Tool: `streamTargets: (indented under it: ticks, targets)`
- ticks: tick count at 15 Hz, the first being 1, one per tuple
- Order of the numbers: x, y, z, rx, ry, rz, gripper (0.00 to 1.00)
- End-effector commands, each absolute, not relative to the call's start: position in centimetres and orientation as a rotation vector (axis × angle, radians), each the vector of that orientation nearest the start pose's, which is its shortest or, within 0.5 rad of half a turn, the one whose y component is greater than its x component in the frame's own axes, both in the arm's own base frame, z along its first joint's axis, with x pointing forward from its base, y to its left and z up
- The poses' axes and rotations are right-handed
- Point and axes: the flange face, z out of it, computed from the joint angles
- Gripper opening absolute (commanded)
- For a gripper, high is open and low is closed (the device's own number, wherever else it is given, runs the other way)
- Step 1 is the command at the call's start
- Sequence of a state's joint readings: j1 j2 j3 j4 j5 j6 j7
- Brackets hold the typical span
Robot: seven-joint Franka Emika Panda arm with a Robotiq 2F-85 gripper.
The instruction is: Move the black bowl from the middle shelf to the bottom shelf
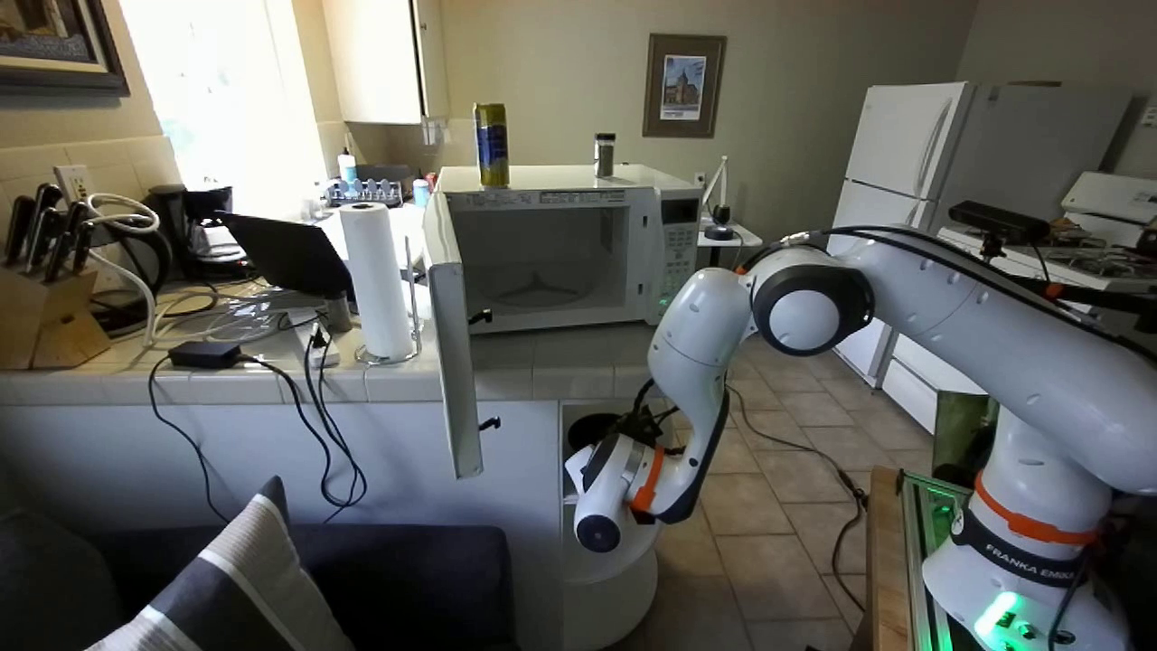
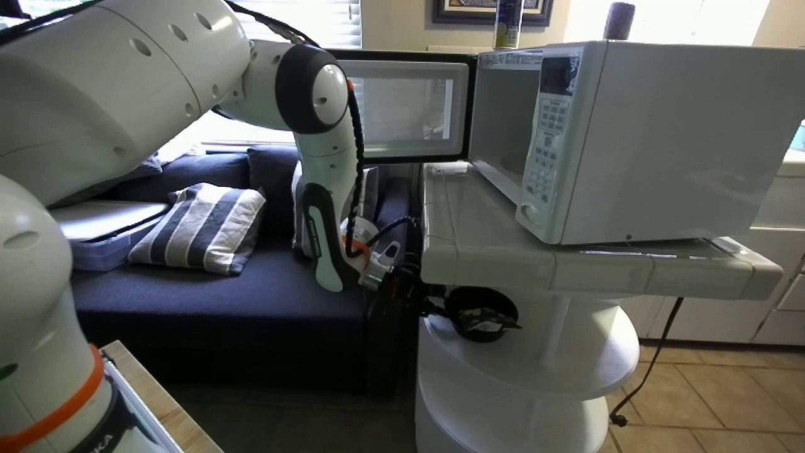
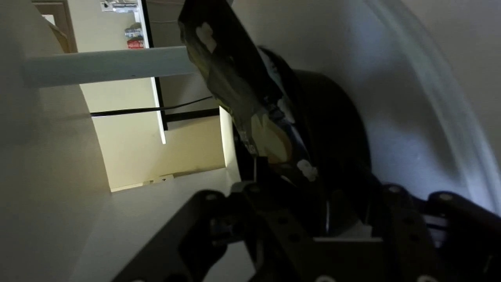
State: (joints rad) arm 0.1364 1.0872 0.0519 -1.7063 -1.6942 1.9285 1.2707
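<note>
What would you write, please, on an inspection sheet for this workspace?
Surface: white middle shelf, bottom shelf below.
Job's things: black bowl, holding a printed packet that sticks past its rim; shelf contact unclear.
Clutter: microwave, door open, with a can and a jar on top.
Gripper: at the bowl; partly open; can't tell whether closing.
Cables: black cord down to the floor; loose cables hang over the tiled counter.
Surroundings: sofa, fridge.

In an exterior view: microwave (image 1: pixel 547 249) on worktop (image 1: pixel 578 357), right end, door (image 1: pixel 455 362) out past front edge; can (image 1: pixel 492 145) and jar (image 1: pixel 605 156) on top, jar right. Paper roll (image 1: pixel 376 282) left of microwave near front edge, knife block (image 1: pixel 54 312) further left. Sofa (image 1: pixel 434 570) before and below that edge. Bowl (image 2: pixel 481 299) at upper shelf (image 2: pixel 597 358) under right end, contact unclear; packet (image 2: pixel 485 319) in bowl.
</note>
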Motion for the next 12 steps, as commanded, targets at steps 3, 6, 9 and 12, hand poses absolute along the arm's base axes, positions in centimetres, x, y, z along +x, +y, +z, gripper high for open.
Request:
streamTargets:
  ticks: [3, 6, 9, 12]
  targets:
    - [57.3, 4.1, -4.7, 2.004, 0.354, 0.337, 0.06]
    - [57.2, 5.3, -4.5, 2.052, 0.345, 0.329, 0.0]
    - [56.7, 7.5, -3.6, 2.093, 0.325, 0.315, 0.02]
    - [56.2, 9.9, -2.4, 2.151, 0.295, 0.317, 0.02]
